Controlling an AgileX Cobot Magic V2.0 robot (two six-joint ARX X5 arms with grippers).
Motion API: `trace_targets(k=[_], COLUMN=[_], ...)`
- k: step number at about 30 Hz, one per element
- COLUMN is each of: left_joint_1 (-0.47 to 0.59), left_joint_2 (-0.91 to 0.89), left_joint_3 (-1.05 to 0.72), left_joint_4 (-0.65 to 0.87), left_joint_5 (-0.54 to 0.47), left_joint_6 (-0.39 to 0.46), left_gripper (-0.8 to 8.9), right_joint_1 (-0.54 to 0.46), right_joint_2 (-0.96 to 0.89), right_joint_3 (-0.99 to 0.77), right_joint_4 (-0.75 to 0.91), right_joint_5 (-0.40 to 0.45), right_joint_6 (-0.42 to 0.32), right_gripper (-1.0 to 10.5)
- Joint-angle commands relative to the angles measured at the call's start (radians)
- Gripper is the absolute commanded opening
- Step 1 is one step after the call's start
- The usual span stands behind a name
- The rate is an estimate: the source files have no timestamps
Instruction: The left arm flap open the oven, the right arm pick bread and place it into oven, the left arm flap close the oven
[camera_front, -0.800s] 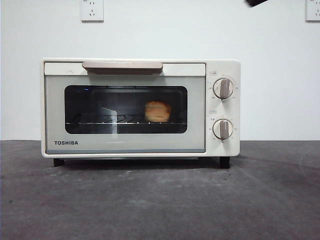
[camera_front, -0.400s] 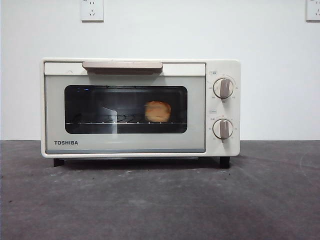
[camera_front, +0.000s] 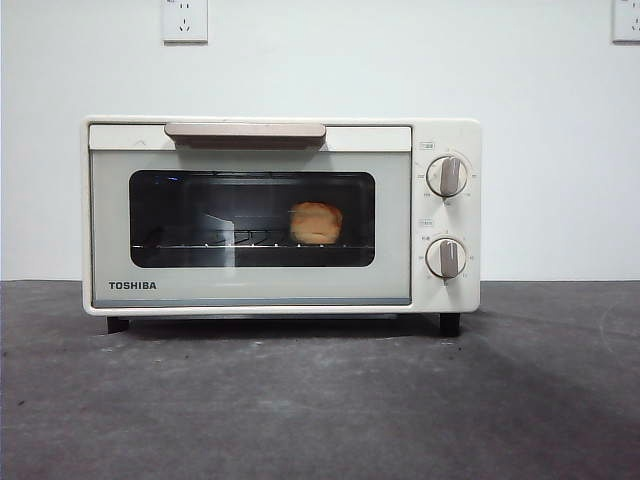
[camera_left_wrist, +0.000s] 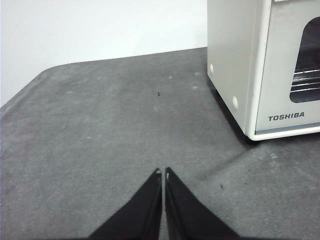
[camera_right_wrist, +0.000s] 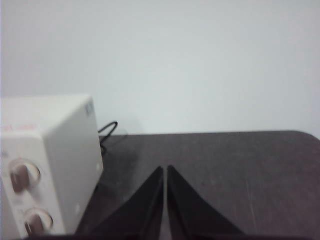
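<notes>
Left gripper (camera_left_wrist: 163, 172): smooth black wedge jaws pressed together, nothing between them, above the matte grey table (camera_left_wrist: 100, 130), off the oven's left side. Oven (camera_front: 281, 217): boxy cream-white glossy shell, TOSHIBA lettering, door closed, beige bar handle (camera_front: 245, 131) along the top, dark glass window. Bread (camera_front: 316, 222): lumpy golden loaf sitting on the wire rack (camera_front: 240, 240) inside, right of window centre. Two round knobs (camera_front: 446, 176) stacked at right. Right gripper (camera_right_wrist: 164, 171): plain black wedges clenched, empty, by the oven's right side; black cable (camera_right_wrist: 106, 131) behind.
</notes>
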Motion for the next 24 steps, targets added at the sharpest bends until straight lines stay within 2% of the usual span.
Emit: trace_targets(k=[1,14,24], left_joint_1=[0.002,0.002,0.002], left_joint_2=[-0.002,-0.002,-0.002], left_joint_3=[-0.021,-0.021,-0.021], left_joint_4=[-0.007,-0.007,-0.007], left_joint_5=[0.000,0.000,0.000], left_joint_6=[-0.003,-0.002,-0.002], left_gripper=[0.21,0.21,0.21], right_joint_1=[-0.006,-0.008,-0.008], right_joint_2=[-0.036,-0.119,-0.118], right_joint_3=[-0.045,-0.193,-0.195], right_joint_4=[0.014,0.002,-0.164], right_joint_5=[-0.002,-0.002,-0.002], right_joint_6=[-0.008,-0.008,-0.008], right_gripper=[0.1,0.1,0.1])
